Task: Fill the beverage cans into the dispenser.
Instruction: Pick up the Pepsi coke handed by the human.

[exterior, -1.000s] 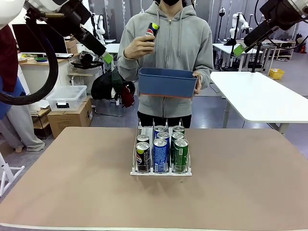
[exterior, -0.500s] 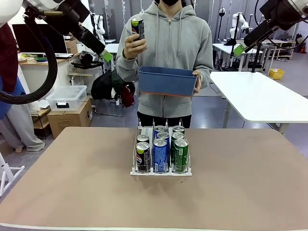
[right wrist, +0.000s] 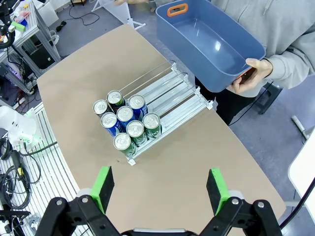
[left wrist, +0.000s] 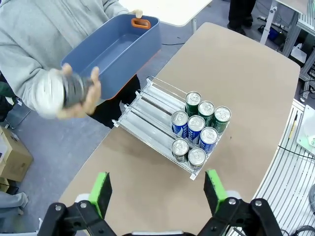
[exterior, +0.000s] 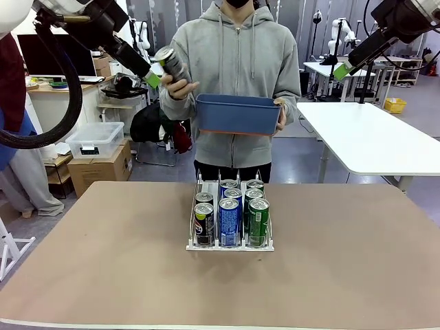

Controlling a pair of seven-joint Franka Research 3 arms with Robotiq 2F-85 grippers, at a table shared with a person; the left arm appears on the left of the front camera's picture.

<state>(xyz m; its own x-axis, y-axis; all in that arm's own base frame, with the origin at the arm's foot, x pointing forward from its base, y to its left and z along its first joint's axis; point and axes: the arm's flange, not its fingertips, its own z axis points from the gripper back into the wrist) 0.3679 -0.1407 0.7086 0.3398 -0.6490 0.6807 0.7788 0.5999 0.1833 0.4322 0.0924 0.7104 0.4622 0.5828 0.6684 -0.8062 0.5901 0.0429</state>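
The dispenser (exterior: 230,246) stands mid-table with several beverage cans (exterior: 229,220) at its front: black in the left lane, blue in the middle, green on the right. Across the table a person holds one more can (exterior: 169,62) tilted in a raised hand, close to my left gripper (exterior: 152,80), which hangs open high at the upper left. In the left wrist view that can (left wrist: 74,91) is blurred, well beyond my open left gripper (left wrist: 157,189) and the dispenser (left wrist: 147,110). My right gripper (exterior: 342,71) is open, high at the upper right; the right wrist view has it (right wrist: 160,187) above the dispenser (right wrist: 172,98).
The person's other hand holds an empty blue bin (exterior: 237,115) at chest height beyond the table's far edge; it also shows as the bin (right wrist: 209,39) from above. The back halves of the dispenser's lanes are free. Another white table (exterior: 371,137) stands at the right.
The person's hand has carried the can from in front of the chest out to the left and tipped it over, towards my left gripper. Neither arm has moved.
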